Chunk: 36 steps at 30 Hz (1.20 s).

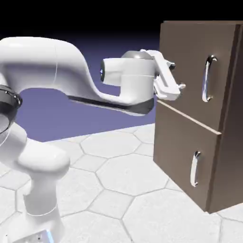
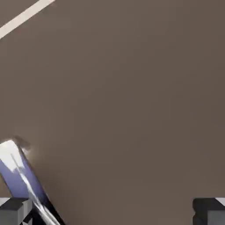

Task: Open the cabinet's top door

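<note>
Pincer wide at top door, door shut

Pincer (image 2: 114, 211) spread wide, nothing between the fingertips that I can see. Hand view has one tip in each bottom corner area, with plain brown panel filling most of the space between.

Top door (image 1: 190, 61) is the upper, larger panel of the dark-brown cabinet (image 1: 231, 123), on the exterior view's right. Reads closed, flush with the front.

Its silver bar handle (image 1: 206, 80) runs upright near the edge toward the exterior view's right. The pincer is over the same panel, on the exterior view's left of that handle, pointing at the wood. Can't tell from either view if a tip touches the panel.

In the hand view the handle runs slanted through the bottom left corner, reaching the tip on that side and overlapping it in the picture. Contact there: can't tell. The other tip has only panel around it.

Pale strip (image 1: 190, 116) separates the two doors; it also cuts across the hand view's top left corner. Lower door (image 1: 178, 147) closed too, with its shorter handle (image 1: 194, 168) upright.

Arm (image 1: 61, 61) comes in from the exterior view's left, bent, above the pale tiled floor (image 1: 133, 173).
</note>
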### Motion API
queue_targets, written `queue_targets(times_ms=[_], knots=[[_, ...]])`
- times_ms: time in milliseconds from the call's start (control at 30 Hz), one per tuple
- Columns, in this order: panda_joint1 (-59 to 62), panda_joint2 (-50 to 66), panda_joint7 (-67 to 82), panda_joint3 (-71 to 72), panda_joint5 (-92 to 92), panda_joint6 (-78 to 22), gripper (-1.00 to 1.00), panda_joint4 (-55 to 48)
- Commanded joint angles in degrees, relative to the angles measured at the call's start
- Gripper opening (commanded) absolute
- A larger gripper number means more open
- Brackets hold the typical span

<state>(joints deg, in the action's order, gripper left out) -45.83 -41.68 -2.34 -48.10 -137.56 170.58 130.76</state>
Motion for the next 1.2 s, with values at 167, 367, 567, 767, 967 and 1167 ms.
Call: queue_targets(times_ms=[167, 367, 567, 767, 967, 1167], knots=[[-4.9, -1.0, 4.4, -5.2, -15.0, -0.4, 0.00, -3.3], [-8.9, -1.8, 7.9, -9.5, -27.2, -0.7, 0.00, -6.0], [-20.6, 2.5, 6.5, -18.4, -28.4, -1.3, 0.00, -14.1], [-12.3, 5.6, 1.7, -11.9, -28.5, -3.0, -1.00, -10.4], [0.2, 8.2, -2.1, -1.5, -26.3, -4.9, -1.00, -5.7], [12.6, 5.7, 5.0, 9.7, -15.2, -8.9, -1.00, 2.1]])
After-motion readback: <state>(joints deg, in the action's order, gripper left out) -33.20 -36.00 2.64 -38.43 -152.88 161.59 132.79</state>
